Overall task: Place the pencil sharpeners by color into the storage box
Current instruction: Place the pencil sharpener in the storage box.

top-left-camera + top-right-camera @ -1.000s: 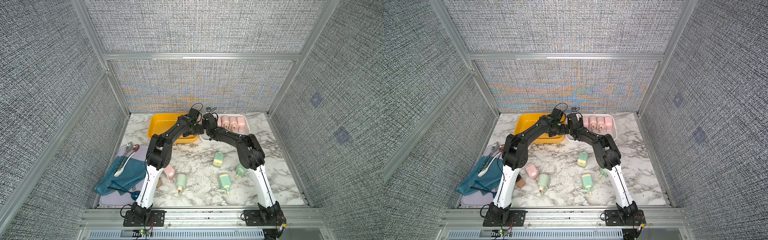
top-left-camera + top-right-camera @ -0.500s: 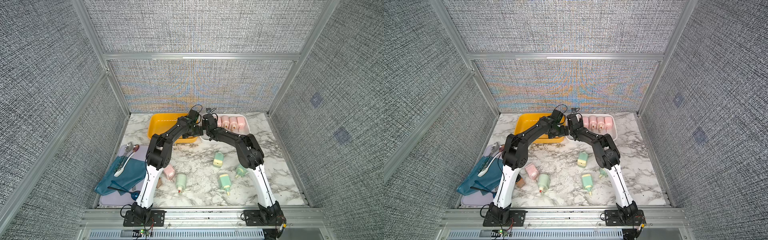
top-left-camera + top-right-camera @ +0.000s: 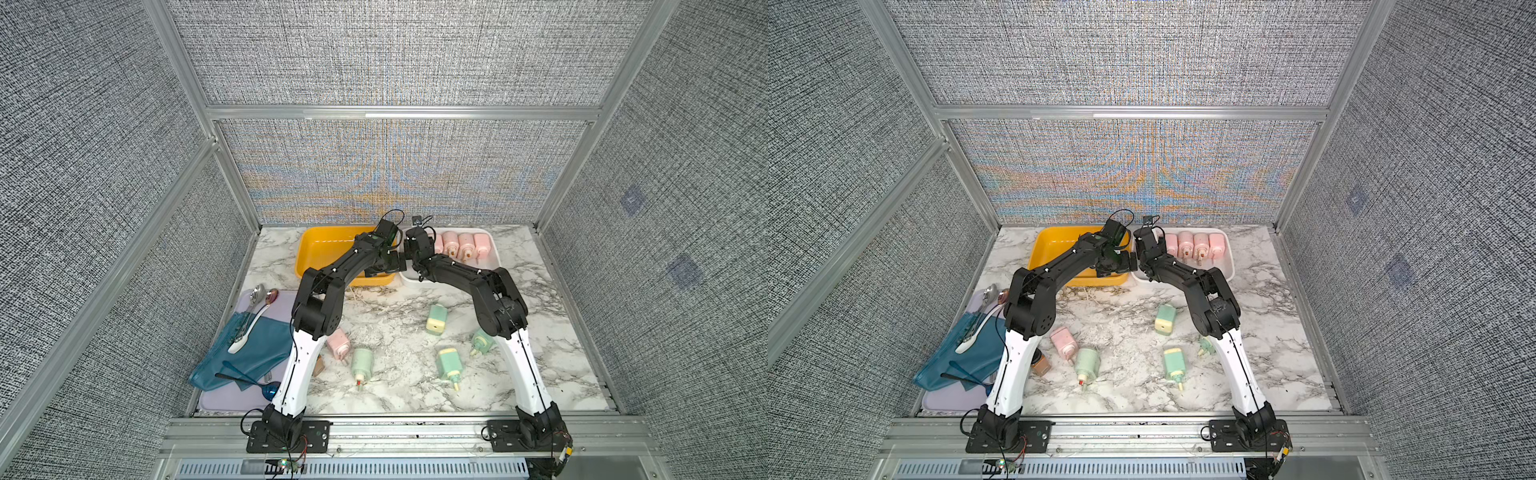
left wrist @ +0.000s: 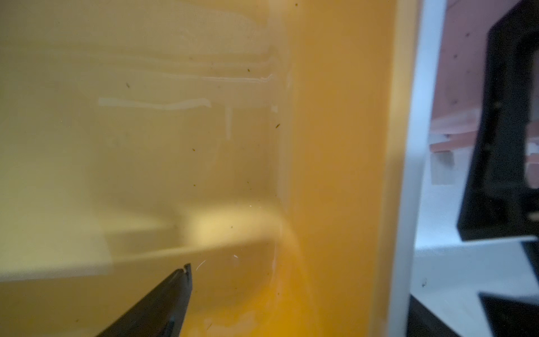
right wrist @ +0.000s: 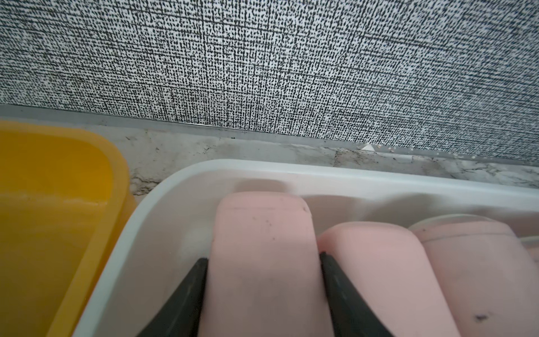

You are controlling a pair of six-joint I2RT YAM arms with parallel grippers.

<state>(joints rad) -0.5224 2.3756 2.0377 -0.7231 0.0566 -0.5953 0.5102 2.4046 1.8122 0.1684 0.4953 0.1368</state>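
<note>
Both top views show my right gripper (image 3: 420, 254) down in the left end of the white storage box (image 3: 493, 258). In the right wrist view it (image 5: 262, 256) is shut on a pink pencil sharpener (image 5: 262, 233). That one lies beside four more pink ones (image 3: 1201, 244). My left gripper (image 3: 385, 266) is open astride the rims where the yellow and white boxes meet. One of its fingers (image 4: 163, 303) is over the bare yellow floor (image 4: 145, 146), the other past the rims on the white box's side. Loose on the marble lie one pink sharpener (image 3: 338, 343) and several mint green ones (image 3: 361, 361) (image 3: 437, 318) (image 3: 449, 363) (image 3: 482, 340).
A lilac mat (image 3: 224, 399) at the front left carries a teal cloth (image 3: 249, 349), spoons (image 3: 257, 299) and a dark fork. A small brown jar (image 3: 1040, 361) stands by the left arm's lower link. The two boxes touch side by side against the back wall.
</note>
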